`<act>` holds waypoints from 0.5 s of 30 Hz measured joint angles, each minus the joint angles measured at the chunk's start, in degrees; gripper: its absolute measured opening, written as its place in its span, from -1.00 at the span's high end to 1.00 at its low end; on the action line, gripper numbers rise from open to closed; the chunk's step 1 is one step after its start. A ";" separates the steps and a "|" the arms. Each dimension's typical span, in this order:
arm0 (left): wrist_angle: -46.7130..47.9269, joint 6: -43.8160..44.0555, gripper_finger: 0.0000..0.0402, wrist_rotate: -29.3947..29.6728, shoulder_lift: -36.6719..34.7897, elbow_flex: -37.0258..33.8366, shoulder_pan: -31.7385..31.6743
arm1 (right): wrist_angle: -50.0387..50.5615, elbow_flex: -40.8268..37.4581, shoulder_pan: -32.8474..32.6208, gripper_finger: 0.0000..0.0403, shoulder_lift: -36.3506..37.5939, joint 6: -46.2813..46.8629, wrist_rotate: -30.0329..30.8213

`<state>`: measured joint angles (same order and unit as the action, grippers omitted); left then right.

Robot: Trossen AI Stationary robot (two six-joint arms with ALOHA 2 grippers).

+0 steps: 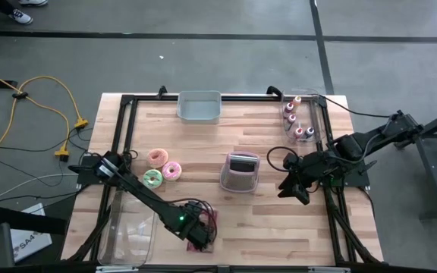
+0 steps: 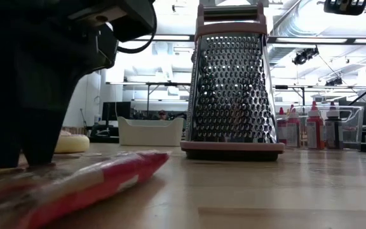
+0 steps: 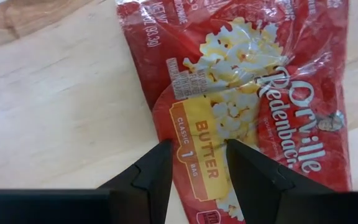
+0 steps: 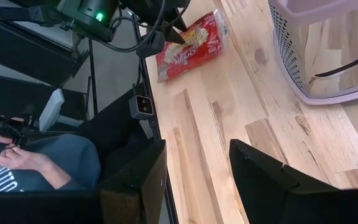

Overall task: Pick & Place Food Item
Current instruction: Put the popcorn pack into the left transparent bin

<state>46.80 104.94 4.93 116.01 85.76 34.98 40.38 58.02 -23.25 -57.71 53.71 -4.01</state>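
A red popcorn bag (image 3: 247, 93) lies flat on the wooden table near its front edge (image 1: 209, 221), and also shows in the low view (image 2: 81, 184). My left gripper (image 3: 197, 168) points down over it, open. One finger stands over the bag's yellow label and the other near the bag's long edge. In the low view its dark fingers (image 2: 18, 149) reach down to the bag's level. My right gripper (image 4: 197, 180) hangs open and slanted above the table's right side (image 1: 294, 189), beside the grater, with nothing between its fingers. My left gripper comes at the bag from above, its open fingers lying across the bag's label end (image 3: 194, 134). The bag lies flat on the table. I cannot tell whether the fingertips touch it.
A metal box grater (image 1: 240, 173) with pink trim stands mid-table. Three donuts (image 1: 163, 168) lie at the left, with a clear tray (image 1: 131, 231) at the front left. At the back are a grey bin (image 1: 199, 106) and small bottles (image 1: 294, 121). A seated person (image 4: 30, 165) shows beyond the table's front edge.
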 joint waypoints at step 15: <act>3.05 -0.14 0.28 -0.88 -1.97 -0.02 0.00 | -0.37 0.00 0.01 0.18 0.00 0.00 0.00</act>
<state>49.85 104.79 4.05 114.05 85.73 34.98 40.01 58.02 -23.25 -57.71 53.71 -4.01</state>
